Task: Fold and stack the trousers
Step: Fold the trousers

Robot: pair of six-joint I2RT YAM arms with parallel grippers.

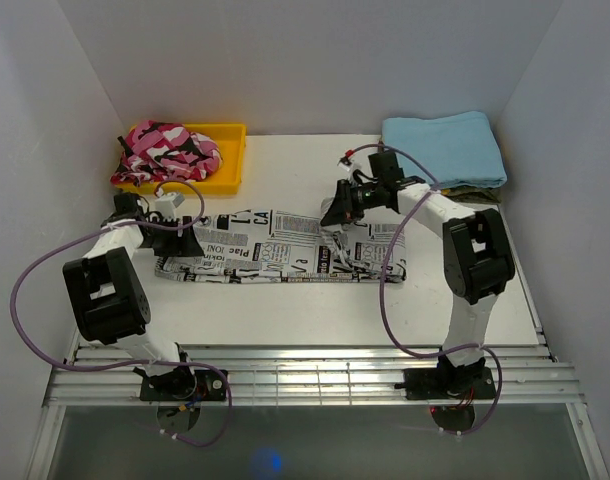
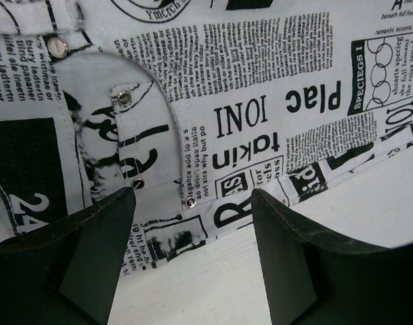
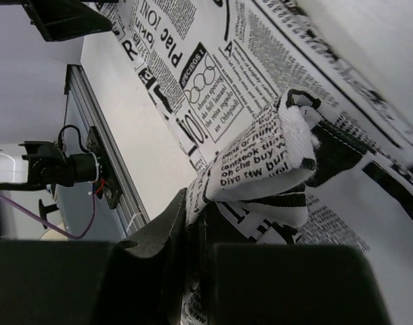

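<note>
The trousers (image 1: 275, 250), white with black newspaper print, lie flat across the middle of the table, waistband at the left. My left gripper (image 1: 185, 243) is open just above the waist end; in the left wrist view its two fingers (image 2: 98, 257) straddle the trousers' near edge (image 2: 213, 135) and bare table. My right gripper (image 1: 333, 212) is shut on a fold of the trousers' leg fabric (image 3: 267, 162), lifted above the rest of the garment near the middle.
A yellow tray (image 1: 225, 160) at the back left holds a pink camouflage garment (image 1: 168, 150). A folded light blue cloth (image 1: 443, 147) lies at the back right on a darker cloth. White walls enclose the table; a metal rail runs along its near edge.
</note>
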